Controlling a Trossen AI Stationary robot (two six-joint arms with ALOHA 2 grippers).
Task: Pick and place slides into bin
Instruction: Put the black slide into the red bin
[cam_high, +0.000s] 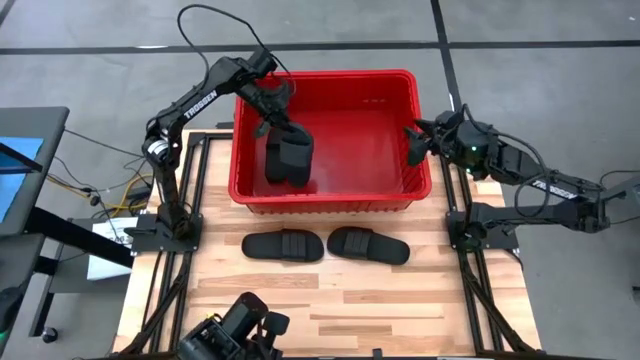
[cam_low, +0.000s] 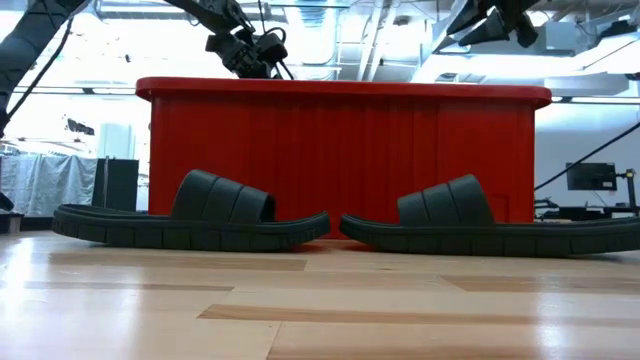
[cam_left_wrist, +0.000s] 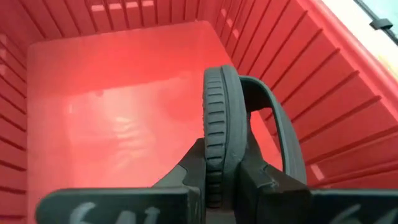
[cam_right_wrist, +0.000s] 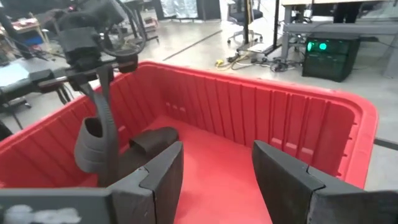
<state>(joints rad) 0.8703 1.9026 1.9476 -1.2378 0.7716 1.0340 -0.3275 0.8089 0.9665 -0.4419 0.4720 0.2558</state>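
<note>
The red bin (cam_high: 330, 135) stands at the table's far middle. My left gripper (cam_high: 270, 122) reaches into its left half from above and is shut on a black slide (cam_high: 288, 155), which also shows in the right wrist view (cam_right_wrist: 96, 140). A second slide (cam_right_wrist: 152, 140) lies on the bin's bottom beside it. Two more slides (cam_high: 283, 245) (cam_high: 368, 245) rest sole-down on the table just in front of the bin. My right gripper (cam_right_wrist: 217, 180) is open and empty at the bin's right wall (cam_high: 412, 145). My left gripper pinches the slide's sole near one end (cam_left_wrist: 216, 163) between its two fingers (cam_left_wrist: 256, 177), one on each flat face. The fingers point down from above. The slide hangs upright below them inside the bin, its strap (cam_left_wrist: 277, 118) to one side; its lower end is hidden.
The bin's tall walls and thick rim (cam_low: 340, 90) surround my left gripper. Bare wooden table (cam_high: 340, 300) lies in front of the two slides. A dark camera unit (cam_high: 235, 328) sits at the near left edge.
</note>
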